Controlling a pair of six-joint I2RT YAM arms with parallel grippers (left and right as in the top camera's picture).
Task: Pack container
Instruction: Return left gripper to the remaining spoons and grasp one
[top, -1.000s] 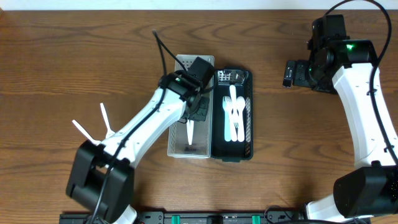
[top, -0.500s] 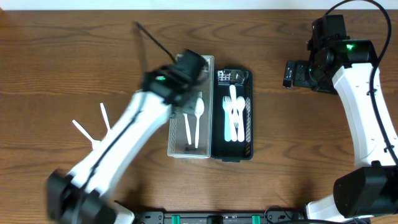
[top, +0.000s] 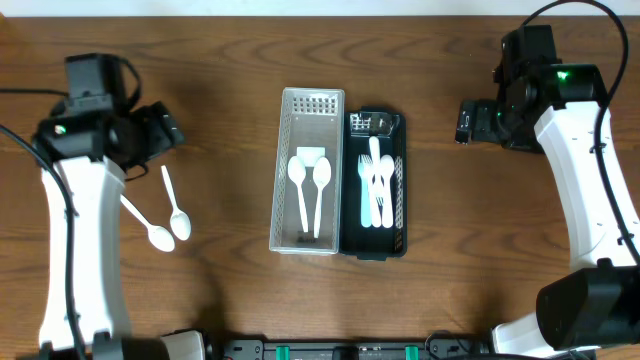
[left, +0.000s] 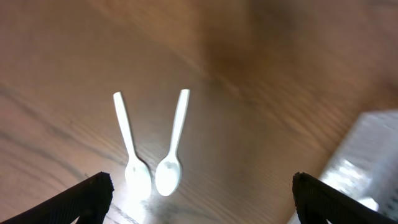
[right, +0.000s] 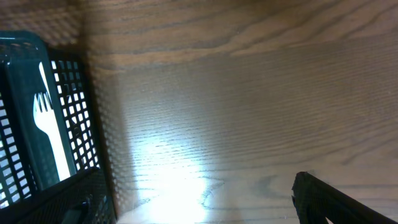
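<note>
The left end effector (left: 200, 200) is released, empty, near two spoons (left: 168, 176); the right end effector (top: 465, 118) also stands released.

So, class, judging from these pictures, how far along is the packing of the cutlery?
Done: two spoons lie in the white basket, forks in the black basket. In hand: nothing; the left gripper and right gripper are open and empty. Left: two loose spoons on the table.
</note>
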